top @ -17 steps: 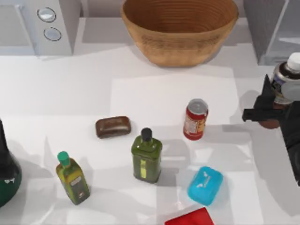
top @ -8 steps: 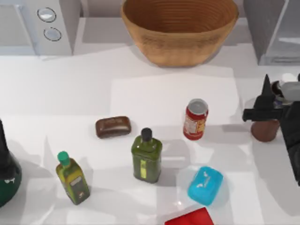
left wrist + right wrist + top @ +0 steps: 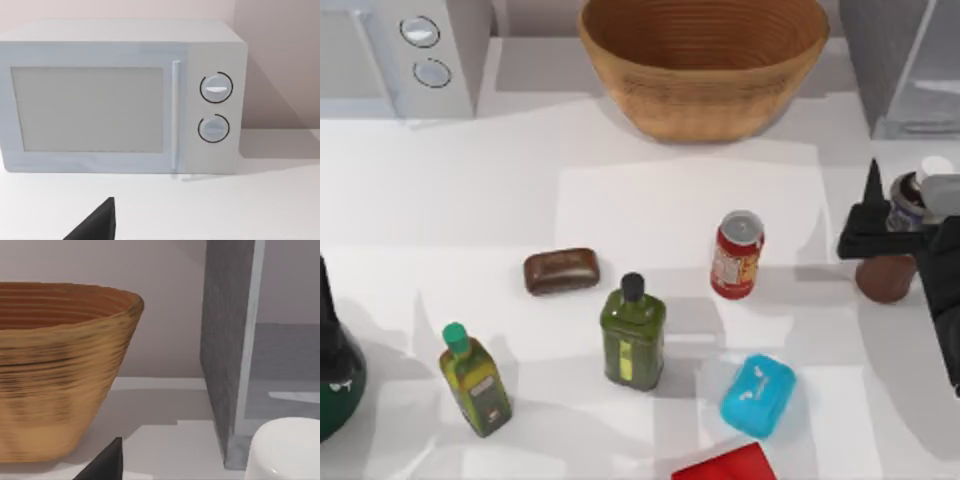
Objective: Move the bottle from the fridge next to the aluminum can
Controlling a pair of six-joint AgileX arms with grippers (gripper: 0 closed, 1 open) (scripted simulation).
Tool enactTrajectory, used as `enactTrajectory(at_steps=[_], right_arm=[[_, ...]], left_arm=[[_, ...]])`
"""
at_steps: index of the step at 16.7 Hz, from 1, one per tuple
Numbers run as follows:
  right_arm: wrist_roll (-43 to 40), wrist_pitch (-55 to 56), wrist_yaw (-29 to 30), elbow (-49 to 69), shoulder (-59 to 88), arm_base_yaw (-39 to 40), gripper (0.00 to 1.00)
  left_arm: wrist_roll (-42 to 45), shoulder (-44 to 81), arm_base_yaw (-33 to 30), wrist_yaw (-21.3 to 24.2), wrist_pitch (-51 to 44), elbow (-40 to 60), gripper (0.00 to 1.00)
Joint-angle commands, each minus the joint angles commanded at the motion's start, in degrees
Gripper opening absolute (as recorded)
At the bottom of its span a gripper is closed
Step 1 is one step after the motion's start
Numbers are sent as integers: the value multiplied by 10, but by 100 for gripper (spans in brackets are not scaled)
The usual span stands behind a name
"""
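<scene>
Far left edge of the counter (image 3: 470,200): left arm (image 3: 332,360) parked, dark green housing low at the edge. Its wrist view faces the white appliance (image 3: 120,97) with two round knobs; one dark fingertip (image 3: 97,225) juts in at the frame's foot, so I cannot tell whether the left fingers are open or closed.

Back left corner, top view: the same white appliance (image 3: 415,50).

Front left: small olive bottle (image 3: 475,380) with green cap, tilted. Just right of it, farther back, a brown oblong block (image 3: 561,271) lying flat. Near the block, toward the front, the square dark-green bottle (image 3: 633,335) with black cap, upright.

Back centre: big woven basket (image 3: 705,65).

Right of centre: the aluminum can (image 3: 737,254), red, silver top, upright. In front of it a cyan rounded box (image 3: 758,396); a red flat object (image 3: 725,465) at the front edge.

Back right corner: the fridge (image 3: 900,60), grey with pale glassy door panel.

Right side: the bottle (image 3: 892,262) stands on the counter, outside the fridge, apart from the can to its right. White cap and grey-blue label are visible; reddish-brown base shows below the right gripper (image 3: 895,215). The dark fingers sit around the upper bottle, not gripping it. Right wrist view shows the white cap (image 3: 282,450) close by, with the basket and fridge edge beyond.
</scene>
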Motion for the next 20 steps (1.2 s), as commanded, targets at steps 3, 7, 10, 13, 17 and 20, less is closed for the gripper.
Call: enactTrajectory(at_steps=[3, 7, 10, 13, 17, 20], right_arm=[[0, 0, 0, 0, 0, 0, 100], [8, 3, 11, -16, -22, 18, 100], [7, 14, 26, -44, -35, 34, 100], [0, 25, 35, -61, -35, 36, 100], [1, 24, 34, -59, -34, 34, 100], [2, -7, 28, -53, -69, 28, 100]], left_arm=[[0, 0, 0, 0, 0, 0, 100], [0, 0, 0, 0, 0, 0, 100], [0, 0, 0, 0, 0, 0, 100], [0, 0, 0, 0, 0, 0, 100], [0, 0, 0, 0, 0, 0, 100], [0, 0, 0, 0, 0, 0, 100]])
